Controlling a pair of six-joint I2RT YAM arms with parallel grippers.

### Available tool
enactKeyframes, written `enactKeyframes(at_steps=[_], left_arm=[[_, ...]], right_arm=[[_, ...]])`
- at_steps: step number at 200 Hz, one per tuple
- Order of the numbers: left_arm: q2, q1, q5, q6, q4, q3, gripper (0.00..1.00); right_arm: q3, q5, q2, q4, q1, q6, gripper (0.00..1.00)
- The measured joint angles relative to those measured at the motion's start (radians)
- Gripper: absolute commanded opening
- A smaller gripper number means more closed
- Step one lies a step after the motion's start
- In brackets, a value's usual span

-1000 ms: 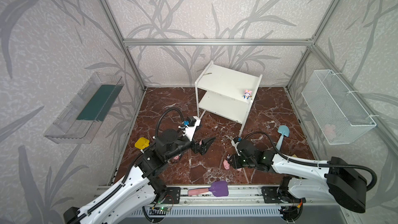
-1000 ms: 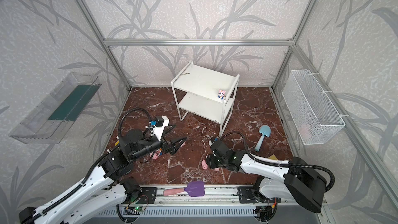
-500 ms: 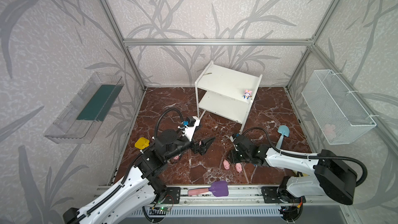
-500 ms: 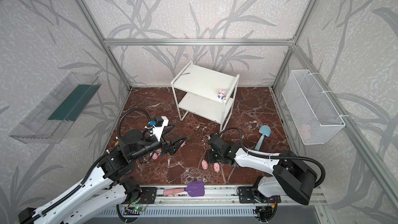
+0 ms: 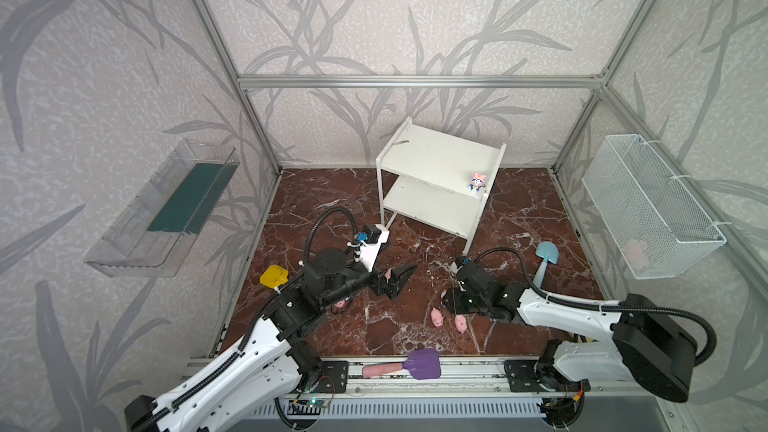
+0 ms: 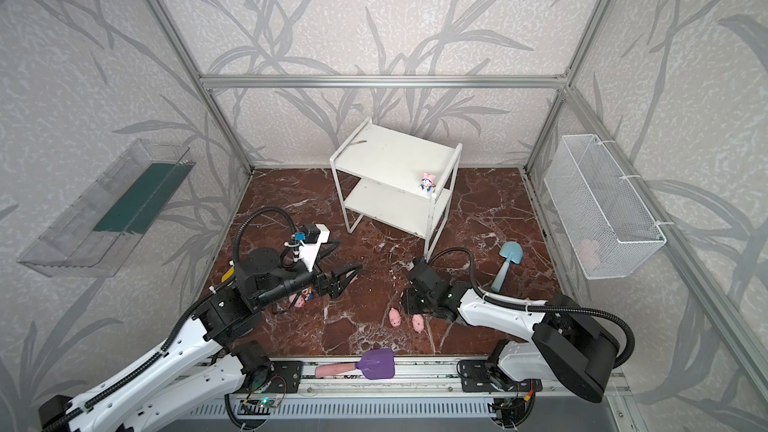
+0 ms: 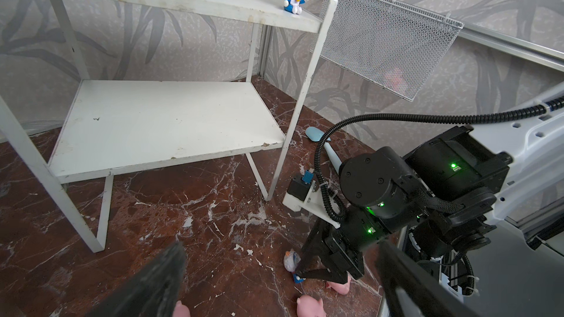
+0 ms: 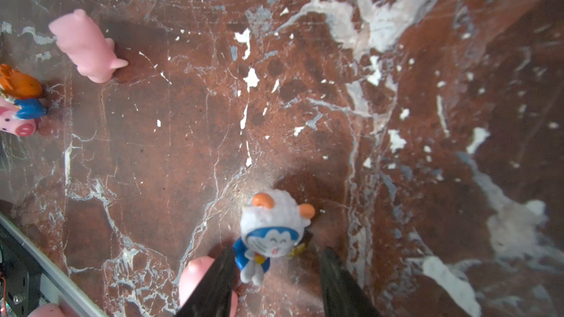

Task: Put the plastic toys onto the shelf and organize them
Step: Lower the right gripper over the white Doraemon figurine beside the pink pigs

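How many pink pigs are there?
4. Two pigs lie by the right hand, one pig under the left hand, one beside the orange-hat figurine. The pink thing in the basket is unclear.

Both top views look down from high above the front edge of the worktop [image 5: 519, 209] and face the back wall. They are far away. They see the whole worktop, the shelf [image 5: 440, 151] by the back edge, the left arm [image 5: 249, 359] and the right arm [image 5: 561, 309]. They share almost everything, just slid a bit sideways.

The left wrist camera sits low and looks across the worktop at the shelf and the right arm, fairly near. The right wrist camera hangs very close over the worktop and looks almost straight down at a white-hatted figurine [image 8: 271, 233]. The left wrist view shows that figurine too.
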Motion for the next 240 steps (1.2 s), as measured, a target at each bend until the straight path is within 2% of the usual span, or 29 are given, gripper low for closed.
enactKeyframes(at_steps=[113,176,240], left_arm=[[0.000,0.000,0.000,0.002,-0.011,0.000,0.99],[0.000,0.000,0.000,0.002,-0.022,0.000,0.99],[0.000,0.000,0.001,0.002,-0.022,0.000,0.99]], right_arm=[[-0.018,-0.016,0.019,0.063,-0.026,-0.010,0.45],[0.006,-0.056,0.092,0.149,-0.002,-0.037,0.35],[0.088,-0.040,0.149,0.158,0.096,-0.084,0.42]])
